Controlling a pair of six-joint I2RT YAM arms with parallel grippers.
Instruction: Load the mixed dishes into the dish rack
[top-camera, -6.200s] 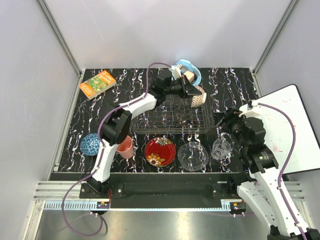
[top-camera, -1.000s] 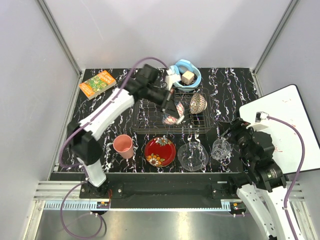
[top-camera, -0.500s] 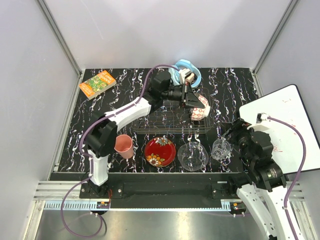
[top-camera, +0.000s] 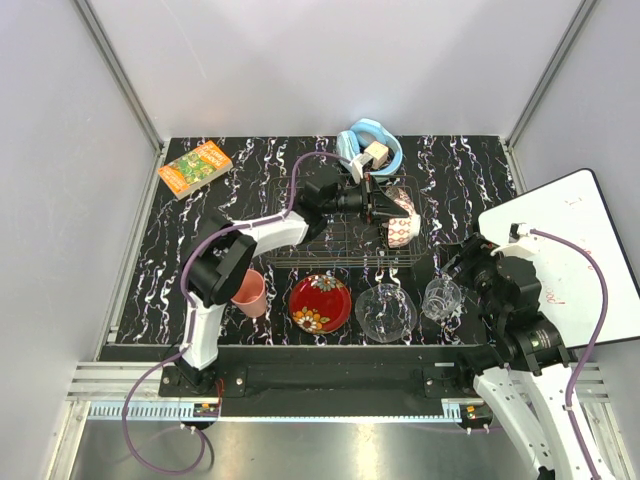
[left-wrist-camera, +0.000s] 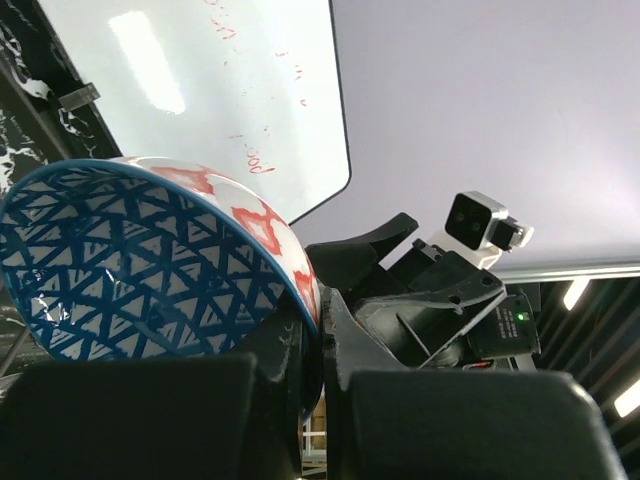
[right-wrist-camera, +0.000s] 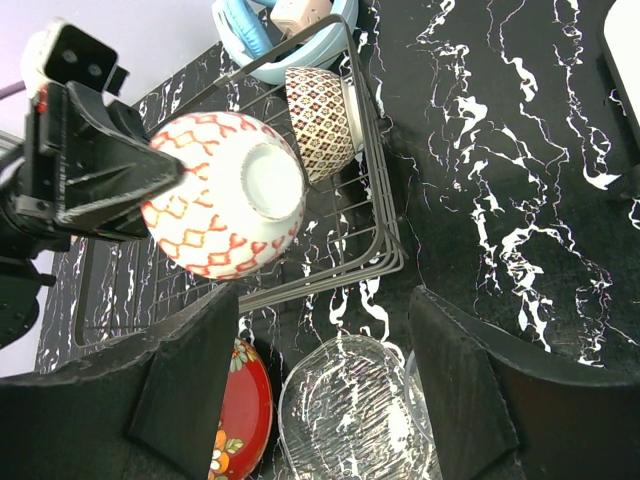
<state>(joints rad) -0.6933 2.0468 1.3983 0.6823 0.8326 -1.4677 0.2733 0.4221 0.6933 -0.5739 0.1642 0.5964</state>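
One rim pinch: we are clenching the left end effector (left-wrist-camera: 312, 340) on the small blue patterned bowl (left-wrist-camera: 150, 260), judging it stiff, slick, breakable; right end effector (right-wrist-camera: 325, 390) hanging released.

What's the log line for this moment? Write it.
left gripper shut on small blue patterned bowl | over dish rack | right gripper open above clear glass bowl
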